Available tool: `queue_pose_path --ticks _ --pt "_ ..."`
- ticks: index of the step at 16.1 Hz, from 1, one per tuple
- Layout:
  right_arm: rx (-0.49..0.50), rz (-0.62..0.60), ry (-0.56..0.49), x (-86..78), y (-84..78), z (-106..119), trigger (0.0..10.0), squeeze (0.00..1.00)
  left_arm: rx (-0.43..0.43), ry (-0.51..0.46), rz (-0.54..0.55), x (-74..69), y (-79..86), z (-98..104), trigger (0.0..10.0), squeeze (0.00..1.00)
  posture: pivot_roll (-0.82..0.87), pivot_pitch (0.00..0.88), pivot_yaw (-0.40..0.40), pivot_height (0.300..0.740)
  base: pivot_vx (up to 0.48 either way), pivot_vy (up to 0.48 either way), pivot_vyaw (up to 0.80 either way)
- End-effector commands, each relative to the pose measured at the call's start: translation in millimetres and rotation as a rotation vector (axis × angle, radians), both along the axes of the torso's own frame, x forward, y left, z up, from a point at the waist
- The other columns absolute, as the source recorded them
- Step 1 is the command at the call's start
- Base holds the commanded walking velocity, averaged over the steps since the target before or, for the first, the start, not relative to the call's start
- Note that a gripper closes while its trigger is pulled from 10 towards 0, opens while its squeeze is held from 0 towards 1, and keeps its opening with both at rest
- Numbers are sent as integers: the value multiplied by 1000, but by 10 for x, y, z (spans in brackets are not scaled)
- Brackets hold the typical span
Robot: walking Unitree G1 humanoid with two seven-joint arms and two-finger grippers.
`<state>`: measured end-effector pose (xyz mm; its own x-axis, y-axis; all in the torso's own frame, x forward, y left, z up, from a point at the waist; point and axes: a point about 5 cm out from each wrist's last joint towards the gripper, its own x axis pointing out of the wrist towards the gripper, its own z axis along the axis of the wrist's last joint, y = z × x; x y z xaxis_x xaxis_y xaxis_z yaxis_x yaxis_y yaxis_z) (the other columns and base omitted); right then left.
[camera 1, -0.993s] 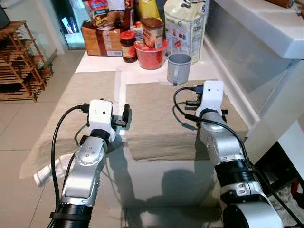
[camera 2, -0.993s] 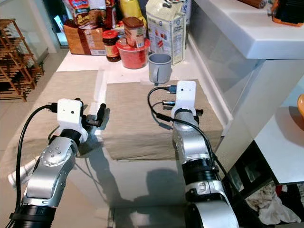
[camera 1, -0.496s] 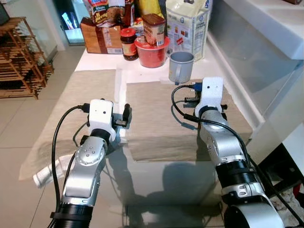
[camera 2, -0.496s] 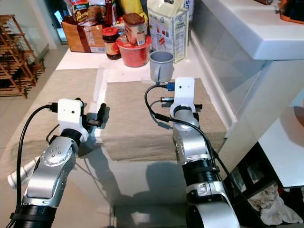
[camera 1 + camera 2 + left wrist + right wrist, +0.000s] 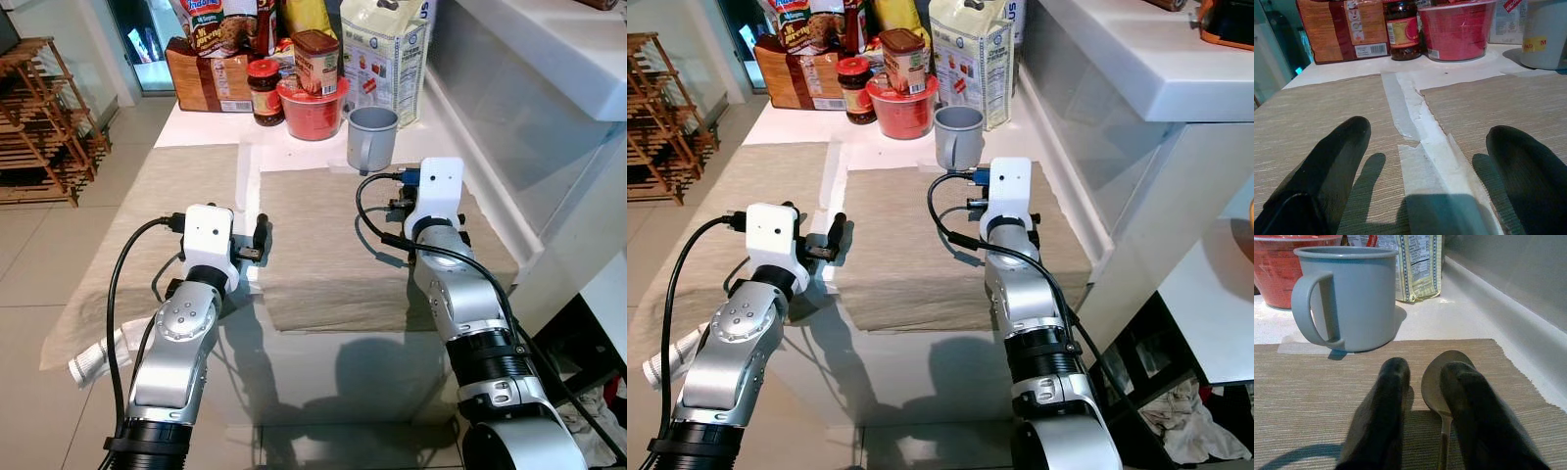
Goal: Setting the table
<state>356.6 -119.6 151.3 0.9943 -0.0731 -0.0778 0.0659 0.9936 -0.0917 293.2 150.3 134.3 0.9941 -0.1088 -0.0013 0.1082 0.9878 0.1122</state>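
Observation:
A metal spoon [image 5: 1442, 378] lies along the right tan placemat [image 5: 318, 255], with its bowl pointing toward a grey mug [image 5: 1352, 298]. My right gripper [image 5: 1425, 369] is low over this mat and open above the spoon. The mug [image 5: 371, 137] stands on the white tabletop just past the mat's far edge. My left gripper [image 5: 1425, 132] is open and holds nothing. It hovers over the taped seam between the right placemat and the left placemat [image 5: 147, 206].
Behind the mats stand a red bowl [image 5: 312, 110], a dark jar [image 5: 265, 91], a brown box [image 5: 204, 78] and a large white bag [image 5: 382, 54]. A white counter [image 5: 549, 49] runs along the right. A wooden rack [image 5: 39, 127] stands at the far left on the tiled floor.
My right arm has edged slightly forward toward the mug. The left arm has not moved, and the view has shifted a little.

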Motion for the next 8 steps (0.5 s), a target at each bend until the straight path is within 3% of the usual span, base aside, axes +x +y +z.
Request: queue_pose_path --ticks 1,8 --pt "0 -11 14 -7 -12 -19 10000 1000 15 -19 3 8 -7 57 10000 0 -22 0 71 740 0 0 0" --pt "2 1 2 6 17 32 10000 1000 20 -21 2 10 4 58 10000 0 -21 0 71 740 0 0 0"
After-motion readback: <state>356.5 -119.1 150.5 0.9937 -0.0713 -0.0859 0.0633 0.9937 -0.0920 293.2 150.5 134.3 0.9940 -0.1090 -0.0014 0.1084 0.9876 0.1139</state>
